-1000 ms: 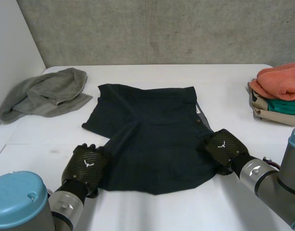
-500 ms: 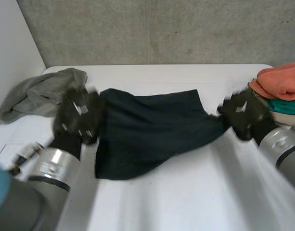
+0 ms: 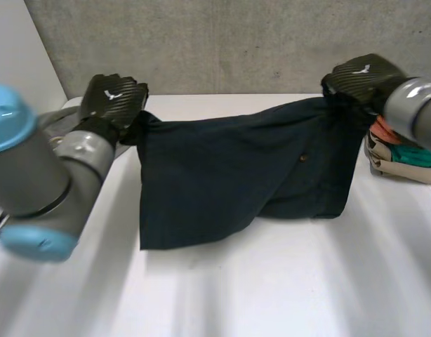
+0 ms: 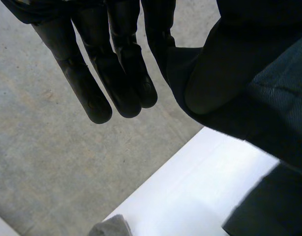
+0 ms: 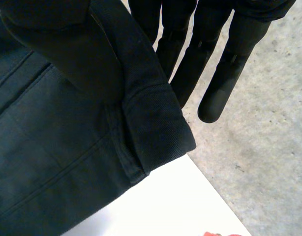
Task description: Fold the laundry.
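No legible text; white winged emblems [image 3: 111, 95] mark left hand [image 3: 121, 109] and right hand [image 3: 356, 81].

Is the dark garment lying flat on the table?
No, the dark garment hangs between the left robot hand and the right robot hand.

A grey cloth [image 4: 109, 227] showed as a small tip cut off at the left wrist view's edge. In the head view the left arm [image 3: 61, 175] covered most of it. The stack of folded laundry [image 3: 398, 165] ran off the edge, its top behind the right arm [image 3: 419, 112]. The hanging dark garment [image 3: 229, 175] hid the counter [image 3: 272, 281] behind it. The garment was a pair of shorts.
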You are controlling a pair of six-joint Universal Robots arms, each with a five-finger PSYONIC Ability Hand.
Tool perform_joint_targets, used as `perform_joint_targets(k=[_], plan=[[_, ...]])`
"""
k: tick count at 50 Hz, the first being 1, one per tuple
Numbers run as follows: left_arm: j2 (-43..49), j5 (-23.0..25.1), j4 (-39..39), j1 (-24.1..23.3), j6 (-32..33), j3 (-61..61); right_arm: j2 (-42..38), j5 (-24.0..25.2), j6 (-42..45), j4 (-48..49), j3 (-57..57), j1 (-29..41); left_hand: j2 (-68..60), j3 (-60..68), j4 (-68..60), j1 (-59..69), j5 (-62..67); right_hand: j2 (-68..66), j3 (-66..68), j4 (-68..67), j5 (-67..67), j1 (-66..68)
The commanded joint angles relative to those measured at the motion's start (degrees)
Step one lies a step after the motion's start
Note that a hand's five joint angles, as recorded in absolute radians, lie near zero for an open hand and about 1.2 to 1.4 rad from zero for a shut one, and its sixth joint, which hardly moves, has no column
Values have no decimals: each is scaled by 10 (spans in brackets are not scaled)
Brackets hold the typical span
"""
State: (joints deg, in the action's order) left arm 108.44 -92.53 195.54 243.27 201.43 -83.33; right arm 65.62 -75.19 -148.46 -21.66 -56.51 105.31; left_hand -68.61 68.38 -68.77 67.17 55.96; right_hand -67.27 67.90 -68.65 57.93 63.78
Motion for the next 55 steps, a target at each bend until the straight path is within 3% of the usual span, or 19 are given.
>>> perform_joint_targets(k=[1, 7, 8, 11, 18, 25, 31, 39, 44, 51, 55], plan=[[108, 2, 104, 5, -14, 204, -101, -76, -66, 169, 147, 57, -114, 116, -112, 128, 140, -127, 121, -114, 121, 162], [104, 1, 299, 33, -56, 290, -94, -95, -156, 421, 155, 60, -114, 116, -112, 128, 140, -127, 121, -114, 121, 162], [103, 1, 313, 36, -60, 296, -88, -97, -174, 480, 148, 62, -114, 116, -112, 128, 140, -127, 121, -114, 121, 162], [102, -3, 305, 42, -63, 316, -74, -96, -189, 522, 130, 62, -114, 116, -112, 128, 140, -127, 121, -114, 121, 162], [95, -5, 238, 45, -84, 240, -37, -91, -187, 482, 66, 68, -114, 116, -112, 128, 140, -127, 121, -114, 121, 162], [71, 23, 218, 51, -100, 72, -42, -89, -146, 312, -19, 70, -114, 116, -112, 128, 140, -127, 121, -114, 121, 162], [69, 67, 183, 48, -94, -63, -80, -85, -52, 197, -129, 76, -114, 116, -112, 128, 140, -127, 121, -114, 121, 162], [43, 71, 65, 40, -23, -198, -88, -83, 53, 190, -245, 69, -114, 116, -112, 128, 140, -127, 121, -114, 121, 162], [-47, 71, -77, 19, 16, -259, -32, -88, 106, 153, -298, 68, -114, 116, -112, 128, 140, -127, 121, -114, 121, 162], [-164, 71, -241, -9, 27, -313, 88, -89, 189, -13, -392, 68, -114, 116, -112, 128, 140, -127, 121, -114, 121, 162], [-214, 77, -401, -48, 58, -326, 160, -81, 260, -101, -471, 50, -114, 116, -112, 128, 140, -127, 121, -114, 121, 162]])
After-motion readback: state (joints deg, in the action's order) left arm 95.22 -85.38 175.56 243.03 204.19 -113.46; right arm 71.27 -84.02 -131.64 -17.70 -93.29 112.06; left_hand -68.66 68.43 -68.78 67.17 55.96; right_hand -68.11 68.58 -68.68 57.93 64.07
